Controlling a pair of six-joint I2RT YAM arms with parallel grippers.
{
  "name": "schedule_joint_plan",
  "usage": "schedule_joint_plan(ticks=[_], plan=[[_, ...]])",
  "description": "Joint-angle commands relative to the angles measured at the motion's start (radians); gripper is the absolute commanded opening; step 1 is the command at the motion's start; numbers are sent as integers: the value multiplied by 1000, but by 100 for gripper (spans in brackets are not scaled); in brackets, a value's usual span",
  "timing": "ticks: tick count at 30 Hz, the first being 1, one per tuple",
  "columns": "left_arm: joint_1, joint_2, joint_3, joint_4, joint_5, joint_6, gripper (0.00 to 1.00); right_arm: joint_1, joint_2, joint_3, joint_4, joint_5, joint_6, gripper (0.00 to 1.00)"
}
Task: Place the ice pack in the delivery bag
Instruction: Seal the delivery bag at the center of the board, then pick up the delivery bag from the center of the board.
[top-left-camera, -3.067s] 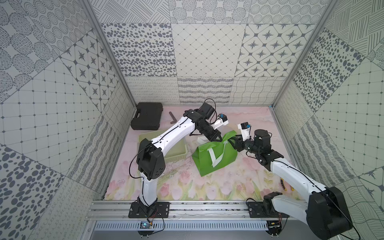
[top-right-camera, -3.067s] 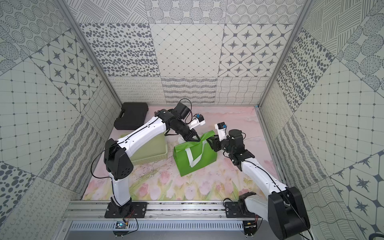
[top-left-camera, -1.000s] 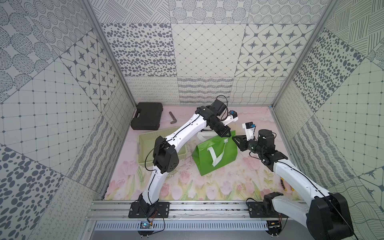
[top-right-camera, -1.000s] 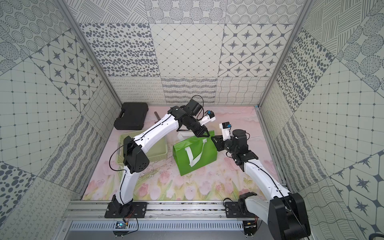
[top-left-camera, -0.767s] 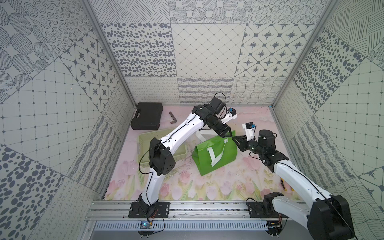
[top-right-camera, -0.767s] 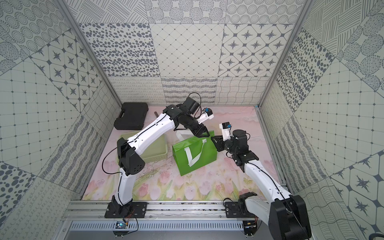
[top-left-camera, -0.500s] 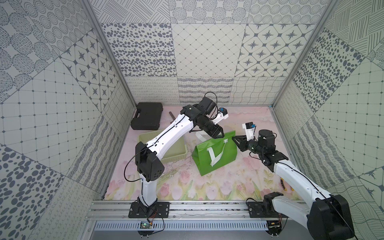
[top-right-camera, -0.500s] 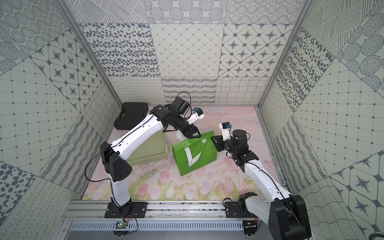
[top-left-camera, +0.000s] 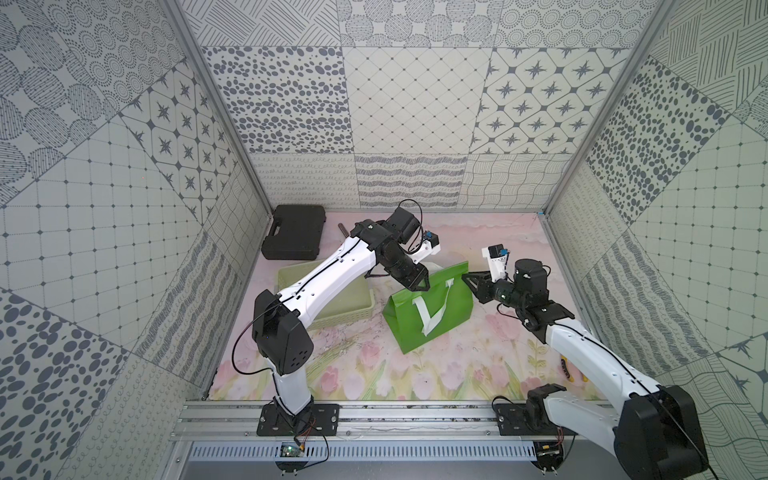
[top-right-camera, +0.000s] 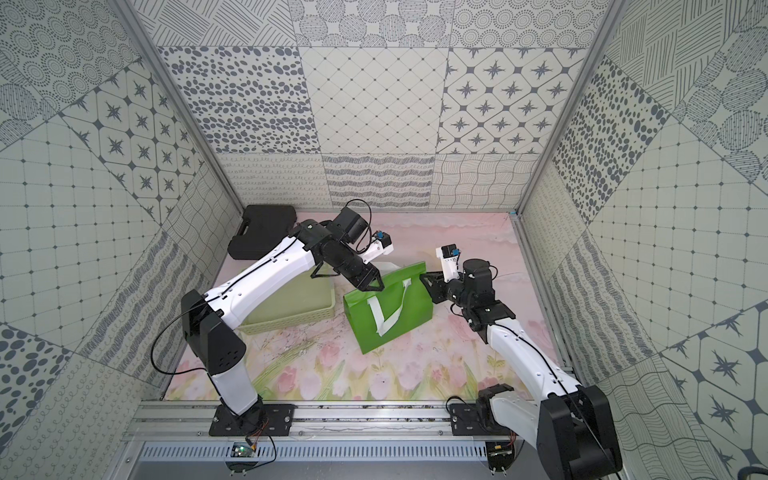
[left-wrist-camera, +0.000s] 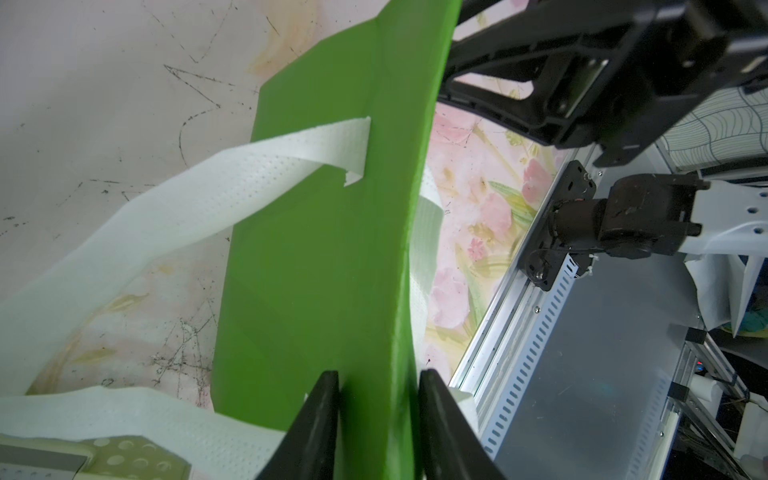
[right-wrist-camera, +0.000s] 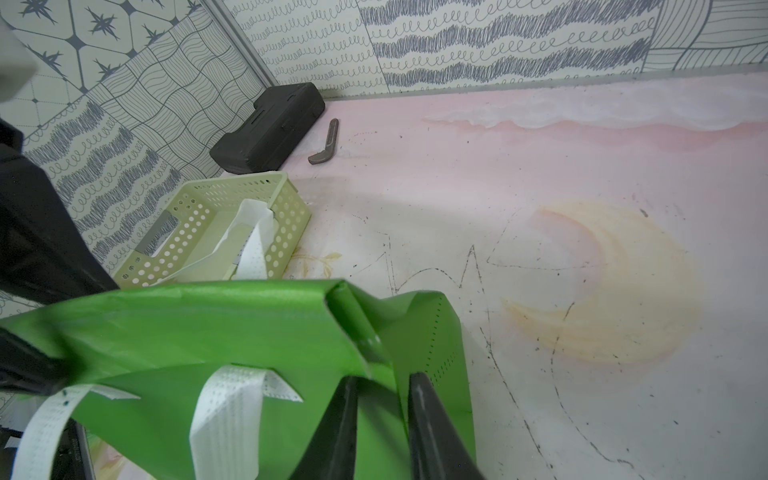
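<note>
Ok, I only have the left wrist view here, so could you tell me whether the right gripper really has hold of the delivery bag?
Observer: Yes. In the right wrist view the right gripper is closed over the folded end of the delivery bag.
Operator: Thank you. Is the bag's mouth open?
Observer: It doesn't look so. In a top view the bag looks flat, with its top edges together.
Operator: And where is the ice pack, please?
Observer: I can't see the ice pack; the basket beside the bag looks empty.
</note>
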Motion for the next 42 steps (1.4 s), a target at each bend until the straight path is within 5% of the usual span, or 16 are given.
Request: schedule_joint_plan(ticks=[1, 7, 14, 16, 19, 29, 35, 42], plan=[[6, -22, -42, -47, -7, -6, 28, 5, 7, 30, 27, -6, -16, 26], [7, -10, -70, -13, -18, -13, 0, 7, 4, 36, 22, -4, -15, 26], [9, -30, -76, 21, -27, -8, 0, 7, -47, 55, -41, 23, -41, 28], [10, -38, -65, 21, -27, -8, 25, 7, -72, 75, -86, 40, -58, 39], [14, -59, -57, 22, -19, -8, 44, 7, -109, 123, -178, 73, -103, 56], [76, -218, -125, 163, -19, -104, 70, 101, -18, 444, -473, -2, -379, 61], [114, -338, -241, 260, -38, -151, 99, 194, 189, 675, -684, -111, -605, 63], [144, -426, -341, 275, -60, -174, 99, 248, 392, 872, -911, -119, -814, 62]])
